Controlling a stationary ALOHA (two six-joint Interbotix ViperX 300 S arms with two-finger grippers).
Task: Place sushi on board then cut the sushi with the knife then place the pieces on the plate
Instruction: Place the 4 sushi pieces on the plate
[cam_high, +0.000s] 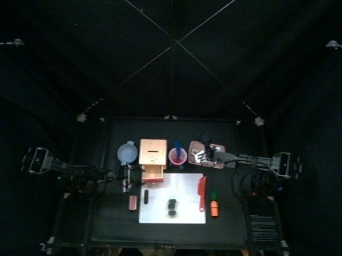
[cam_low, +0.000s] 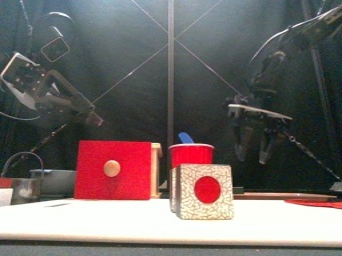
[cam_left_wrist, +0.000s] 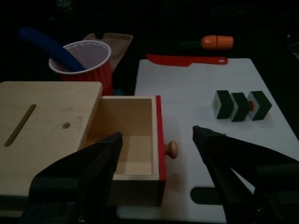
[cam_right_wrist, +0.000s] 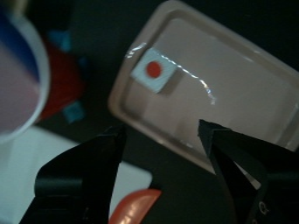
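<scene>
Left hand (cam_left_wrist: 156, 136): jaws spread wide and empty; we see it over the wooden box (cam_left_wrist: 52, 118), whose drawer stands open.
Right hand (cam_right_wrist: 162, 128): also wide, gripping nothing, above the pink tray (cam_right_wrist: 239, 101).
Sushi roll (cam_high: 175, 208): three blocks together on the white board (cam_high: 194, 215), lower middle of the top view.
Red knife (cam_high: 201, 188): on the board, up and right of the roll.

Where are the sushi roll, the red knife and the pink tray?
sushi roll (cam_left_wrist: 239, 105), left wrist view, top of the middle block.
red knife (cam_left_wrist: 187, 60), left wrist view, middle of its length.
pink tray (cam_right_wrist: 233, 96), right wrist view, bare part of its floor.
</scene>
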